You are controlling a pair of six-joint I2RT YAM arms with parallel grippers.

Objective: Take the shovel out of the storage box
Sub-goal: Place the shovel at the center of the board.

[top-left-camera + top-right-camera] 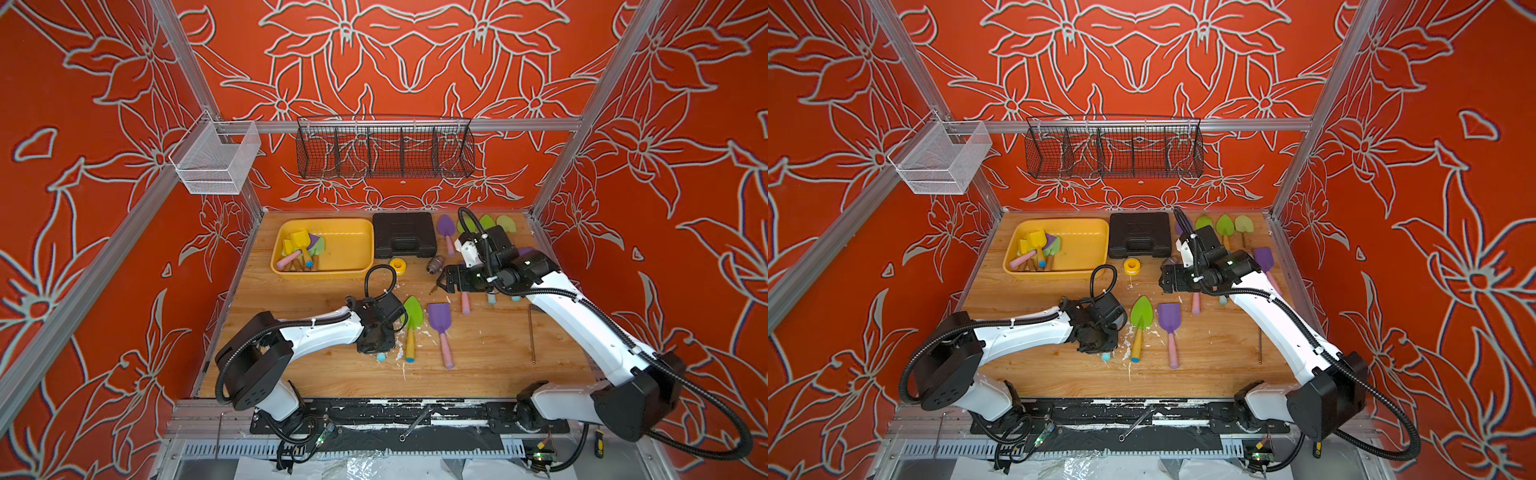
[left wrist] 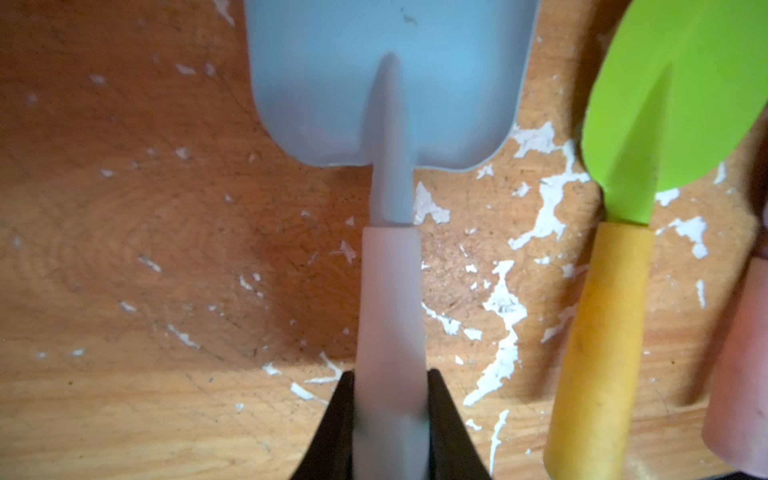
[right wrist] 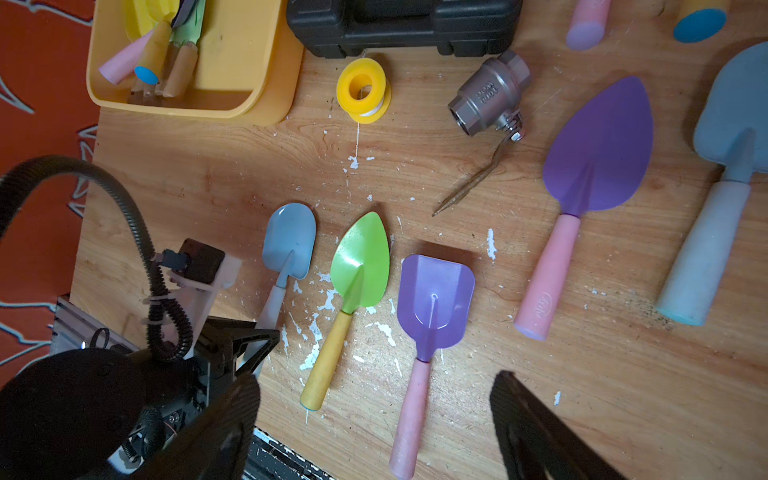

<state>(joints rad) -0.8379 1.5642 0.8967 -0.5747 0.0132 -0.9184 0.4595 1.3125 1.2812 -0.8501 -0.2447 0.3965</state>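
Looking down in a top view, the shallow yellow plastic storage box sits at the back left of the scuffed wooden tabletop. A jumble of little plastic shovels is heaped at one end of it. The left gripper is well apart from the box, low over the front of the table. Only the teal end cap of the grey-blue plastic shovel with the pale handle pokes out beneath it. So that shovel is out of the box already, I'd say, and just needs setting down. The right gripper hovers mid-table, jaws spread wide with nothing in them.

Left wrist view: the black fingers are pinched in narrow on the matte pale handle, down toward its far end. The blade is a smooth rounded scoop with a moulded rib up the middle. A lime-green leaf-shaped trowel with a yellow handle lies just beside it, not touching. White paint flakes are all over the wood.

Right wrist view: the blade looks down on the table with the handle tilting up into the jaws, though I can't swear it's touching. Next along is a purple square scoop with a pink handle.

My guess on handling: featherlight, stiff, not fragile. The handle is tapered and smooth, so it could slide. Take hold at the thicker part, never the skinny neck.
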